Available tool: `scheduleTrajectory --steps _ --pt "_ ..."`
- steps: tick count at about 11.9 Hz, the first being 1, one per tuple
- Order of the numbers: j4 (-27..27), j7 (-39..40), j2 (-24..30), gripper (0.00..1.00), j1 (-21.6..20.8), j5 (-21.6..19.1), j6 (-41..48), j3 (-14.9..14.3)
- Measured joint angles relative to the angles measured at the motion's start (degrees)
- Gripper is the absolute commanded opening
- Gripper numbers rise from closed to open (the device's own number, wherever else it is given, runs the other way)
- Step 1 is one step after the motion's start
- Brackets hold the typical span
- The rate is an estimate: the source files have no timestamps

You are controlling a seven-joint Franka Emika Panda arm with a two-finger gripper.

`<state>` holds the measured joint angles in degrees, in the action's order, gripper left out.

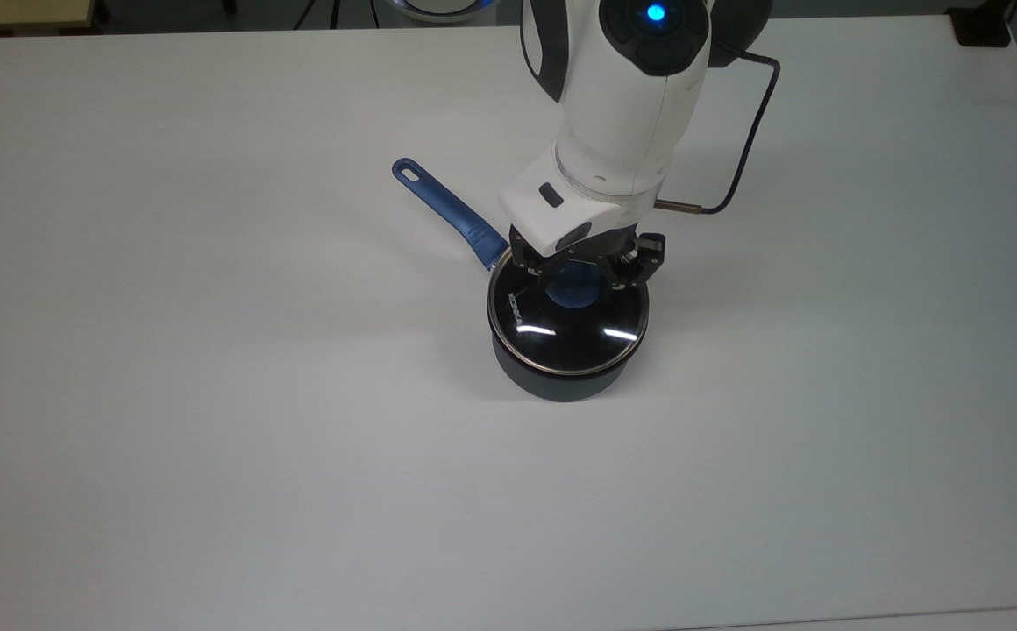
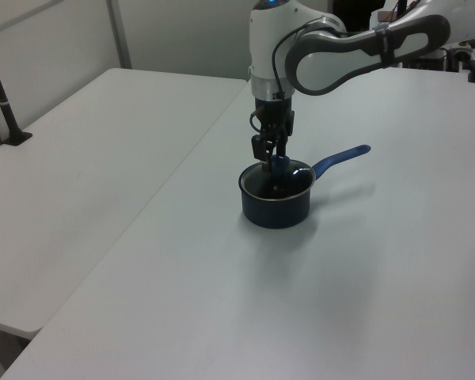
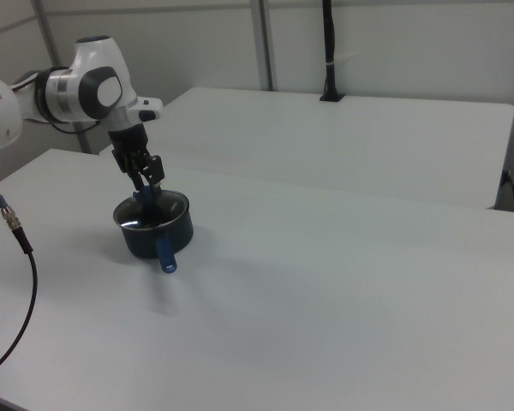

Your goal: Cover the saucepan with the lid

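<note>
Glass over black: your lid (image 1: 568, 326) sits level on the saucepan (image 1: 561, 379), steel rim matching the pot's rim all round. Your hand (image 1: 586, 270) hangs just above the lid's blue knob (image 1: 575, 291), its 2 fingers (image 1: 642, 259) spread to either side of it, released. On the white worktop (image 1: 210, 368), the pan's blue handle runs toward the top view's upper left.

Top view: high up, looking down on the worktop (image 1: 210, 394). Left view, right view: farther off, lower, from opposite sides. Shared by all: the saucepan (image 1: 561, 368).
</note>
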<state>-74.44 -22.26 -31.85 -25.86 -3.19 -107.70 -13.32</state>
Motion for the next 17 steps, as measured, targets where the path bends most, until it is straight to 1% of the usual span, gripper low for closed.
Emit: scheduleTrajectory --steps 2,4,7,9,10,12,13,14,15,16,17 --pt "0.00 -1.50 -0.16 0.67 0.01 0.00 -1.55 0.00" --pt "0.00 -1.79 -0.37 0.73 0.00 0.00 -1.73 0.00" --pt "0.22 -2.07 -0.48 0.86 0.00 0.00 -1.88 0.02" --pt "1.13 -2.14 0.49 1.00 0.26 0.00 -1.88 -0.04" --pt "1.08 -2.02 2.06 1.00 0.47 0.00 -1.85 -0.12" --pt "-0.69 2.08 7.22 1.00 1.31 0.01 1.96 -0.18" --pt "-3.03 4.84 10.93 1.00 2.37 0.01 4.74 0.30" --pt "-6.21 7.13 15.35 1.00 4.89 0.04 7.36 1.98" --pt "-9.76 10.06 20.15 1.00 9.04 0.62 9.89 4.55" --pt "-13.00 13.41 24.42 1.00 12.96 1.17 11.92 6.23" --pt "-16.20 17.09 28.53 1.00 16.88 1.70 13.31 6.94"
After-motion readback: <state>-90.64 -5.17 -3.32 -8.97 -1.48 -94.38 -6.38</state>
